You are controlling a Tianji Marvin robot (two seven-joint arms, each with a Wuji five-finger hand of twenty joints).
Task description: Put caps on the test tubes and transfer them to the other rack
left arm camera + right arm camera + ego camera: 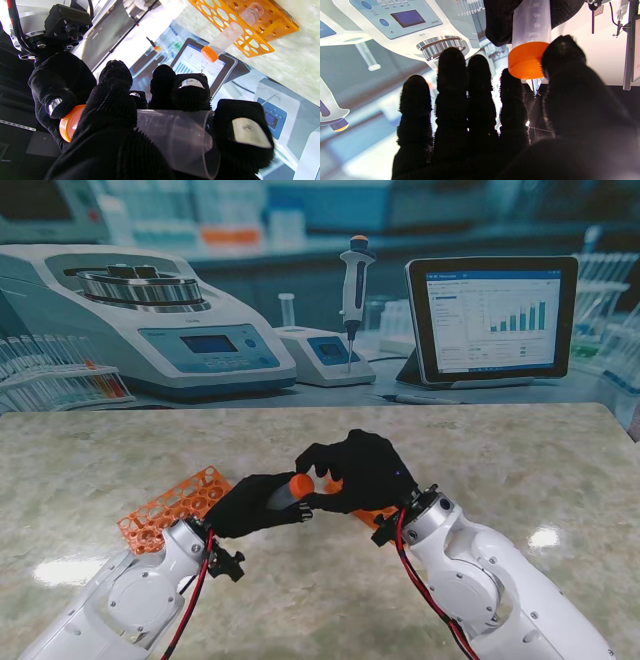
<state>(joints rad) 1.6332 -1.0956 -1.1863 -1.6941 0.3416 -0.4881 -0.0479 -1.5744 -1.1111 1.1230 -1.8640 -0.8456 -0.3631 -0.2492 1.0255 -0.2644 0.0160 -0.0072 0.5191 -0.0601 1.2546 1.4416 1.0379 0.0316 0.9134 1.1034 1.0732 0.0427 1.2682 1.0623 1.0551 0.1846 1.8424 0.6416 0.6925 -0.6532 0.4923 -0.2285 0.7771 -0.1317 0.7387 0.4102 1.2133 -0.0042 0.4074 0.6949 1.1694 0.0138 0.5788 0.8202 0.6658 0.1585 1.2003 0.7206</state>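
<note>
Now the left hand (250, 505) grips the tube (285, 494) above the desk (520, 470), near the rack (170, 507). Right hand (360, 470) fingers (562, 53) pinch the cap (302, 483). Better to keep the tube steady and twist until snug, I judge.

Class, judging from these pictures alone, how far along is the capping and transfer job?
Done: one capped tube already stands in an orange rack.
In hand: the left hand grips a clear tube, while the right hand has thumb and finger on its orange cap; whether it is fully tightened cannot be told.
Left: placing this tube into a rack.
</note>
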